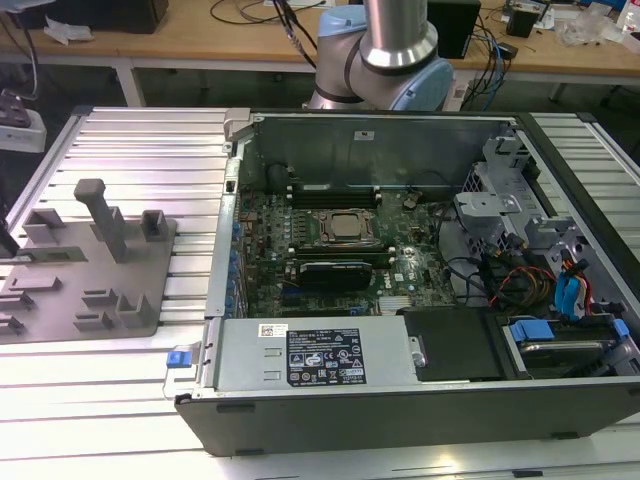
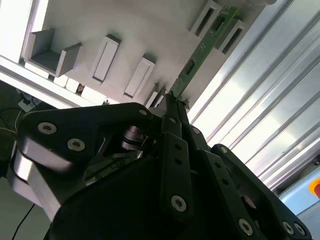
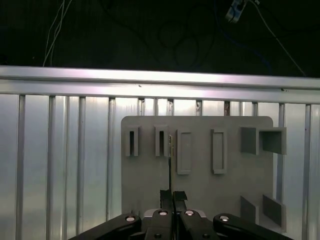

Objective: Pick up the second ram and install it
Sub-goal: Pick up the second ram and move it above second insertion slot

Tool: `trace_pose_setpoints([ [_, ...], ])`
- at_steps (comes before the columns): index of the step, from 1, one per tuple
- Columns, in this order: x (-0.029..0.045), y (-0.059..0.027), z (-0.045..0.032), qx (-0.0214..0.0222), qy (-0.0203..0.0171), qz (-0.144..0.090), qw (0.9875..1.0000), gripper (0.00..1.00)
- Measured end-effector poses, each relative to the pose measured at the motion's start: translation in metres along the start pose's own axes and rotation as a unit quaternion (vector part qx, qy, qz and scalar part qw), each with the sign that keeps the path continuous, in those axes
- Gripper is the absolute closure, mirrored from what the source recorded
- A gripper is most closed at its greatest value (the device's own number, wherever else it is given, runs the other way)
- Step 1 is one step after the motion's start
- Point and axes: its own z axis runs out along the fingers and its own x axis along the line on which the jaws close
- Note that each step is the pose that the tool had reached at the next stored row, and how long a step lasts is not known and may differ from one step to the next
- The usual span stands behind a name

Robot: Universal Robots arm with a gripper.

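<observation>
Gripper [image 3: 170, 194] pinches one end of the second ram [image 2: 202, 47], fingers pressed together on the green board in both wrist views. The stick is held above the grey holder [image 3: 200, 200], which lies beside the open computer case [image 1: 380, 150].

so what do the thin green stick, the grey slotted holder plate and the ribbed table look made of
Thin green memory stick: glossy circuit-board laminate, small soldered parts on its face.
Flat grey slotted holder plate: matte, even grey, probably moulded or printed plastic.
Ribbed silver table: likely bare aluminium profile, going by its bright sheen and straight grooves.
</observation>
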Motion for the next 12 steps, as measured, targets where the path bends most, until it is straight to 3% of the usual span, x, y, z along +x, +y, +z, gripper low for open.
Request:
trace_pose_setpoints([
  [3,-0.0001,0.0001,-0.0045,0.0000,-0.0004,0.000,1.0000,0.91],
  [7,-0.0007,0.0003,-0.0196,0.0000,-0.0005,0.000,1.0000,0.91],
  [12,-0.0011,0.0005,-0.0326,0.0000,-0.0009,0.000,1.0000,0.91],
])
